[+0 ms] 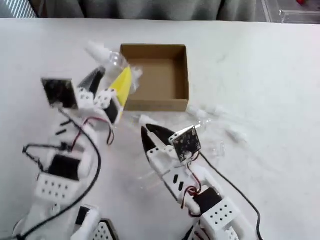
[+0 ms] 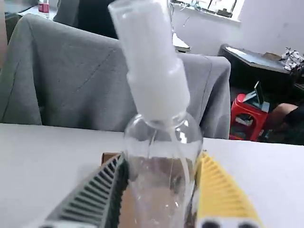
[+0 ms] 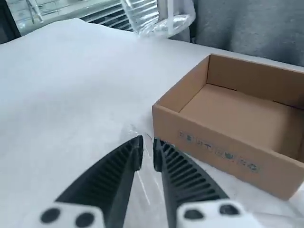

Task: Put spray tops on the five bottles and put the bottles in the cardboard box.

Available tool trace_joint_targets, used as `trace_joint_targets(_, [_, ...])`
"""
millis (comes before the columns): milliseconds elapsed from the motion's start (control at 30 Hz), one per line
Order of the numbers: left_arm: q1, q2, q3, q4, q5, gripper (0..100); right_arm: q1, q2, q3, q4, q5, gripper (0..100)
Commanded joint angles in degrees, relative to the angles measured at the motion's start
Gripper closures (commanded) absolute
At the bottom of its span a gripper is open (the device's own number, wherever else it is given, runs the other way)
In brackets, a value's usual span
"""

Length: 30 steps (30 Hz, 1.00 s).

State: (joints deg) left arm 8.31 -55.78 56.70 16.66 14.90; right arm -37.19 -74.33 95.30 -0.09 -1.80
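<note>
- Clear bottle (image 1: 116, 61) with white spray top (image 1: 96, 50) already on, clamped in left gripper (image 1: 112, 72), one yellow finger and one dark.
- Bottle is tilted, up off the table (image 1: 260, 70), at the left wall of the cardboard box (image 1: 155, 105); top points away from the box.
- Left wrist view: bottle (image 2: 161, 156) sits between both fingers of the left gripper (image 2: 160, 161), spray top (image 2: 149, 66) sticking up past them.
- Right gripper (image 1: 146, 134) is low over the table just in front of the box, black fingers pinched nearly together, nothing in them.
- Right wrist view: right gripper (image 3: 147, 143) tips have a thin gap, box (image 3: 213, 147) near, seen from its front corner.
- Small white piece (image 1: 145, 120) just beyond the right gripper tips.
- Loose clear pieces (image 1: 207, 111) on the table right of the box front; too blurred to tell bottles from tops.
</note>
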Motion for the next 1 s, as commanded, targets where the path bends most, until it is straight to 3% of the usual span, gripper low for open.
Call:
trace_joint_targets(0, [-1.5, 12.7, -10.9, -3.4, -0.3, 97, 1.8, -0.6, -0.7, 0.4, 0.2, 97.2])
trace_joint_targets(333, [-1.5, 36.6, -22.3, -14.1, -0.7, 97, 2.0, -0.2, -0.4, 0.4, 0.2, 97.2])
trace_joint_targets(967, [-5.8, 65.2, -43.9, -14.5, -0.9, 97, 2.0, -0.4, -0.4, 0.4, 0.2, 97.2])
